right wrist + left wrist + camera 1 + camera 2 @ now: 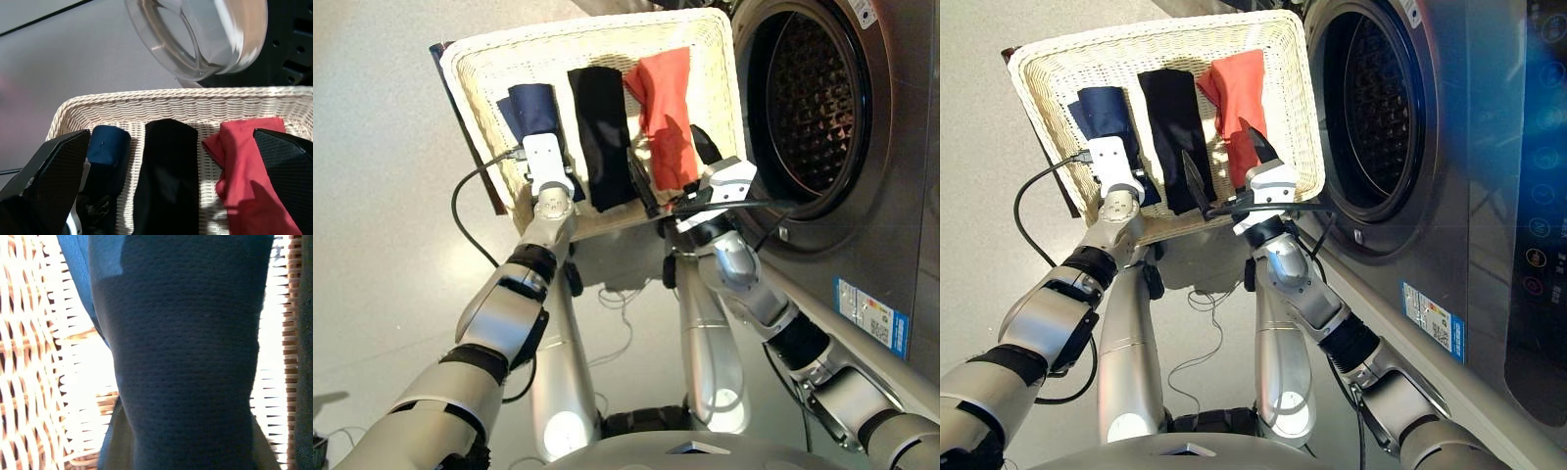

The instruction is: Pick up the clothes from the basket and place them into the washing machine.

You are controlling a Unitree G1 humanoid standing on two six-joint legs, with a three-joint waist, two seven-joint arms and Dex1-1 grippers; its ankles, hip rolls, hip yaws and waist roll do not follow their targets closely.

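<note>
Head views show the washing machine point(862, 147) open just beside the basket point(484, 69), where navy cloth point(536, 108), black cloth point(602, 132) and red cloth point(666, 113) are laid. The right tool point(1224, 166) is held wide open, empty, above the basket; a cloth edge could be missed. The left tool's point(546, 166) grip cannot be told.

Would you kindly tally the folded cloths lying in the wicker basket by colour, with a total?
Navy blue folded cloth strip: 1
Black folded cloth strip: 1
Coral red folded cloth strip: 1
Total: 3, all in the cream wicker basket.
</note>
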